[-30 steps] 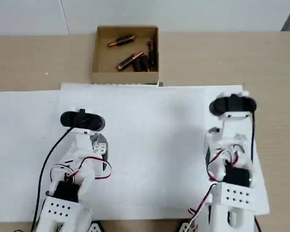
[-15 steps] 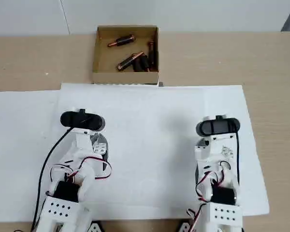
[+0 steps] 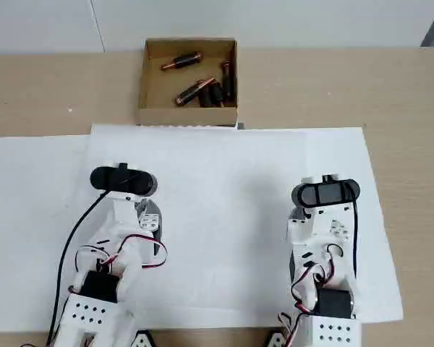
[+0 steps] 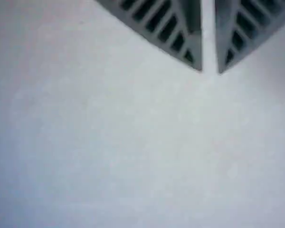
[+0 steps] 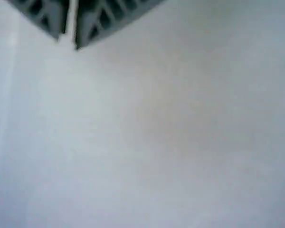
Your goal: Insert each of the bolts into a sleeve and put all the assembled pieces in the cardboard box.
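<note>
Wooden table (image 3: 58, 87), white wall (image 3: 275, 22) beyond the cardboard box (image 3: 188, 116); white paper (image 3: 231, 181) lies just beside it, assembled pieces (image 3: 199, 90) inside. Left gripper (image 4: 209, 71), right gripper (image 5: 67, 42): fingers pressed together.

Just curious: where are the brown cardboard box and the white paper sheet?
Brown cardboard box (image 3: 188, 116): high view, its front wall.
White paper sheet (image 3: 231, 188): high view, its bare middle.
</note>
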Robot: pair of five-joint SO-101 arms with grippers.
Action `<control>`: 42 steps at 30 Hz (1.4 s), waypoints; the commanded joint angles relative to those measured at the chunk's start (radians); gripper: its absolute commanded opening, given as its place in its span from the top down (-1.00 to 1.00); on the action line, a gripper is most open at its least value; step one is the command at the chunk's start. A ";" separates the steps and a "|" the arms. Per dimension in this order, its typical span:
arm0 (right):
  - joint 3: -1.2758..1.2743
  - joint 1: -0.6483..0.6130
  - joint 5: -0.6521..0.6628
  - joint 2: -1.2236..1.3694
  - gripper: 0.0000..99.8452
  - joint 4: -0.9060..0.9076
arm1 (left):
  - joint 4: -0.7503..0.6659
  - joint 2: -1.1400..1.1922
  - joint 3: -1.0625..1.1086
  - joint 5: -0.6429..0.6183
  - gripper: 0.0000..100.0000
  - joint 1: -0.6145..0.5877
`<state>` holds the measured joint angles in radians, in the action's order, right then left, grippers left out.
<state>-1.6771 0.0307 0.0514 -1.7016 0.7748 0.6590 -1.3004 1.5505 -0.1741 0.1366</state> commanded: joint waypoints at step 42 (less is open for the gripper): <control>-0.008 -0.005 -0.003 -0.110 0.99 0.140 | -0.003 -0.015 -0.004 0.003 0.99 0.000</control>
<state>-1.6755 0.0307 0.0514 -1.7860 0.9114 0.6590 -1.3004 1.5505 -0.1741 0.1366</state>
